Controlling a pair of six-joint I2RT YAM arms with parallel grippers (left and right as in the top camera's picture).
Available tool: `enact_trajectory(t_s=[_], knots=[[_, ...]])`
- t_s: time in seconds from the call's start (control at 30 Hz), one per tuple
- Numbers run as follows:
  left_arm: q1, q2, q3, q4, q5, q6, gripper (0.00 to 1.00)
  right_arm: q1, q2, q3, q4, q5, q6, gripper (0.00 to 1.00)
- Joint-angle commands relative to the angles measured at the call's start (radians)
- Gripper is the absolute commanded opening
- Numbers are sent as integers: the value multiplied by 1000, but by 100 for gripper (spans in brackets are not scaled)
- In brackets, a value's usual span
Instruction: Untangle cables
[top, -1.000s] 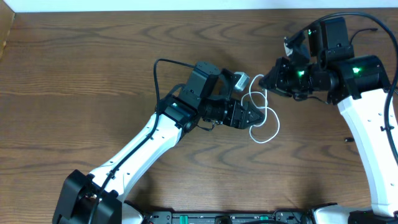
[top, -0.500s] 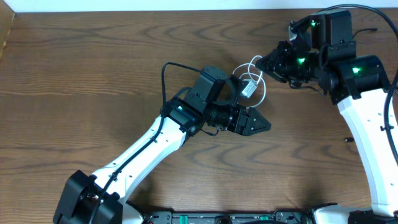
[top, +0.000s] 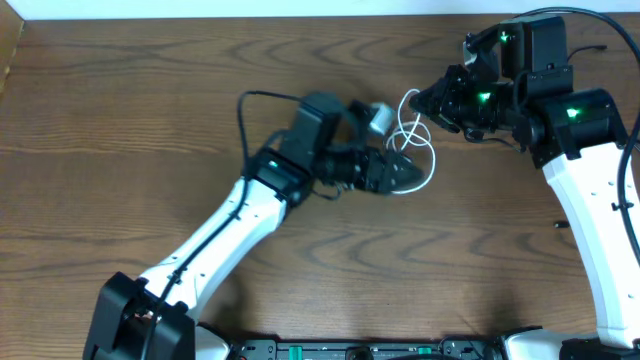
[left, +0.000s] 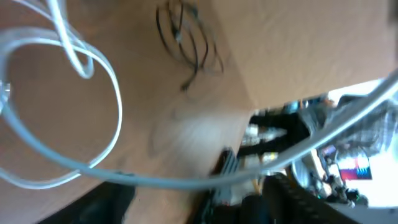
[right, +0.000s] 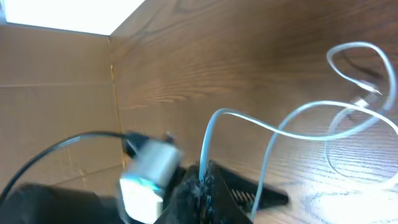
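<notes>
The white cable (top: 424, 150) hangs in loops between my two grippers. My right gripper (top: 428, 106) is shut on a strand of the white cable; the right wrist view shows the strand pinched at the jaw tips (right: 203, 177), with my left arm's wrist camera just beyond them. My left gripper (top: 410, 172) is open, and the tips sit inside the lower loop. In the left wrist view the cable (left: 93, 167) crosses between its spread fingers (left: 199, 208). A thin black cable bundle (left: 186, 37) lies farther off on the table.
The brown wooden table (top: 150, 120) runs to its front edge (top: 400, 345), where dark equipment sits. A cardboard wall (right: 56, 93) stands at the table's far left. The right arm's white link (top: 585, 220) stands at the right side.
My left gripper swung up and left, into the lower loop of the white cable. The left arm's wrist camera shifted left and the loop dropped lower. The right gripper kept its hold and barely moved.
</notes>
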Motion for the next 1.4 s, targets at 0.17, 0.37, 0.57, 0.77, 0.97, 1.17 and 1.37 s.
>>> enact_trajectory(t_s=[0.17,0.37,0.57,0.77,0.97,1.17,1.37], knots=[[76,4,-2,66,37,-29,88,5,-14,-2,0,-18,11,1],[116,4,-2,66,29,-180,88,5,-14,-2,0,-18,10,1],[168,4,-2,65,30,-678,81,5,-14,-2,-1,-17,11,1],[164,5,-2,66,8,-968,76,5,-14,-2,0,-17,11,1],[114,6,-2,66,3,-983,75,5,-14,-2,49,-18,14,1],[105,6,-2,66,3,-1066,72,9,-14,-2,102,-42,34,1],[105,6,-2,66,-16,-1170,64,9,-14,-2,106,-89,42,1]])
